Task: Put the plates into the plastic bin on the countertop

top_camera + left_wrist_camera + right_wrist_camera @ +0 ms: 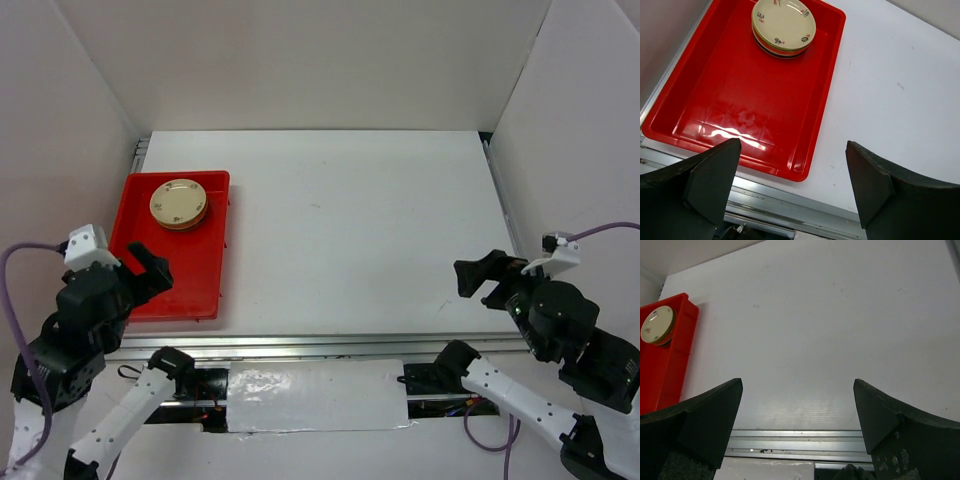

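A stack of plates (179,203) with a cream patterned plate on top sits in the far part of the red plastic bin (190,280) at the left of the white countertop (360,230). In the left wrist view the stack (784,26) shows orange and dark rims under the cream plate, inside the bin (740,115). My left gripper (148,266) is open and empty over the bin's near edge (792,162). My right gripper (478,275) is open and empty at the right near edge. The bin (662,370) and stack (657,326) show far left in the right wrist view.
A metal rail (320,347) runs along the near edge of the countertop, also in the wrist views (790,210) (800,442). White walls stand at the left, back and right. A strip of white covering (315,397) lies between the arm bases.
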Controlling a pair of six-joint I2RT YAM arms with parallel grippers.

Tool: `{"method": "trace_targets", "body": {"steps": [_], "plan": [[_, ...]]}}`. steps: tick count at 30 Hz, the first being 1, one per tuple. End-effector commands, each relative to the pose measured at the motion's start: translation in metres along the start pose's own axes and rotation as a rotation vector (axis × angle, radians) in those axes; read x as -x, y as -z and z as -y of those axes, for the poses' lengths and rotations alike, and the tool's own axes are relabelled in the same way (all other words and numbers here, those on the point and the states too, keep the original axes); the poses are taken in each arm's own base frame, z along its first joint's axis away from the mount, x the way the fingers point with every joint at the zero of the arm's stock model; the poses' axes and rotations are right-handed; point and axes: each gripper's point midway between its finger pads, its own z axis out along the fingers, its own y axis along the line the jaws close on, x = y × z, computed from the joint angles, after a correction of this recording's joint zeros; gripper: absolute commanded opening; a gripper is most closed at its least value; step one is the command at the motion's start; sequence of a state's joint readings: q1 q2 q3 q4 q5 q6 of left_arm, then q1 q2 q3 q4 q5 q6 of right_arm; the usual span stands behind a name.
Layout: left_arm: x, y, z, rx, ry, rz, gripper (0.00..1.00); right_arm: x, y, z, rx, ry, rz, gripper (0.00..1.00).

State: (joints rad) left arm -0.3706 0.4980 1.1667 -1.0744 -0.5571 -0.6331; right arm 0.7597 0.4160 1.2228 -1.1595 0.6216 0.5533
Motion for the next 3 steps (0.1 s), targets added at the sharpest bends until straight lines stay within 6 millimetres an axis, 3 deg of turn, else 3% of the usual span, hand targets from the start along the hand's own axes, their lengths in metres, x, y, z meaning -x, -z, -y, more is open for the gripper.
{"method": "trace_targets", "body": {"steps": [1, 3], "plan": [[0.0013, -0.0038, -0.0037, 0.028, -0.007, 0.015, 0.99, 0.0063, 0.0024, 0.0082, -0.036, -0.009, 0.027, 1.00], [0.0015, -0.0047, -0.0042, 0.036, -0.008, 0.011, 0.99, 0.0108, 0.0028, 0.0056, -0.030, -0.016, 0.037, 1.00]]}}
